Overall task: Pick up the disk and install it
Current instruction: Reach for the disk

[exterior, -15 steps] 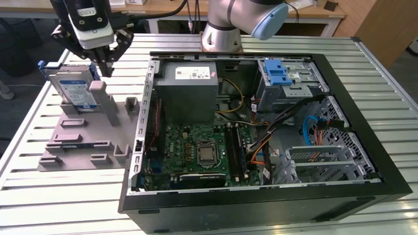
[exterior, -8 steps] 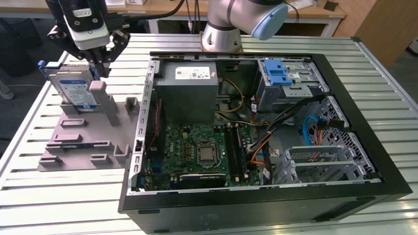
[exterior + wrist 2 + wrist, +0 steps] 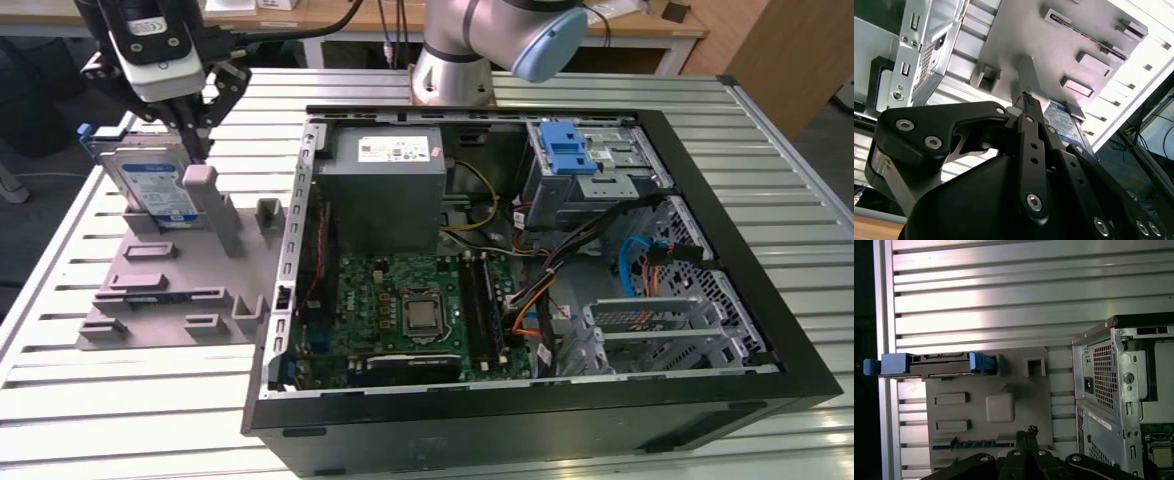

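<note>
The disk [image 3: 151,183] is a flat silver drive with a white-and-blue label, framed by a blue bracket; it stands upright on its long edge in the grey slotted stand [image 3: 167,265], at ten o'clock in the exterior view; in the first wrist view it appears edge-on, blue tabs at both ends.

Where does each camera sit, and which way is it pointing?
Exterior view: high off the arm, looking down at the open black computer case on the slatted metal table; the grey robot arm and black pincer show.
First wrist view: on the wrist, facing the table and the grey plastic holder plate; the pincer shows.
Second wrist view: on the wrist, looking along the pincer at the plate.
Shared: all three show the flat silver disk in its blue bracket, standing in the plate.
</note>
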`<state>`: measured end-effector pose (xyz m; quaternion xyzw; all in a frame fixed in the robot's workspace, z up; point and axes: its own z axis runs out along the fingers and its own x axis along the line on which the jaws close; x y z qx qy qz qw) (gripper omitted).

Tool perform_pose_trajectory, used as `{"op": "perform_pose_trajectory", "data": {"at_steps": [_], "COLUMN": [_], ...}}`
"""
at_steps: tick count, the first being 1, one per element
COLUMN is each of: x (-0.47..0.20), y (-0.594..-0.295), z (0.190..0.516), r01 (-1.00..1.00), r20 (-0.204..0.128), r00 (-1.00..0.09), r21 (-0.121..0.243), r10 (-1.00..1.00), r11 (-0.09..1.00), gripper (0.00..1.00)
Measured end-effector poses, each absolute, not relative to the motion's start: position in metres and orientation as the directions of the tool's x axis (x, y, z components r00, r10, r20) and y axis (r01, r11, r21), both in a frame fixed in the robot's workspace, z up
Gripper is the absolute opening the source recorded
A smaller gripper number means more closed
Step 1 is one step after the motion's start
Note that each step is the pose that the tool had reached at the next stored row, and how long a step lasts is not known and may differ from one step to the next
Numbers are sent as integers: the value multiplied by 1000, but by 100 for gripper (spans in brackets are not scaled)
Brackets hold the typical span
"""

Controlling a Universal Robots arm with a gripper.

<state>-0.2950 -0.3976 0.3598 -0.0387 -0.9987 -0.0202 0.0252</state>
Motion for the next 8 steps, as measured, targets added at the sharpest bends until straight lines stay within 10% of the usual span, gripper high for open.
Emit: {"op": "perform_pose_trajectory", "data": {"at_steps": [8], "x": [-307], "y": [-395], "z": [359], "r01": [78], "r20": [52], "r00": [-996], "r21": [39], "r10": [76], "r11": [996], "gripper": [11]}}
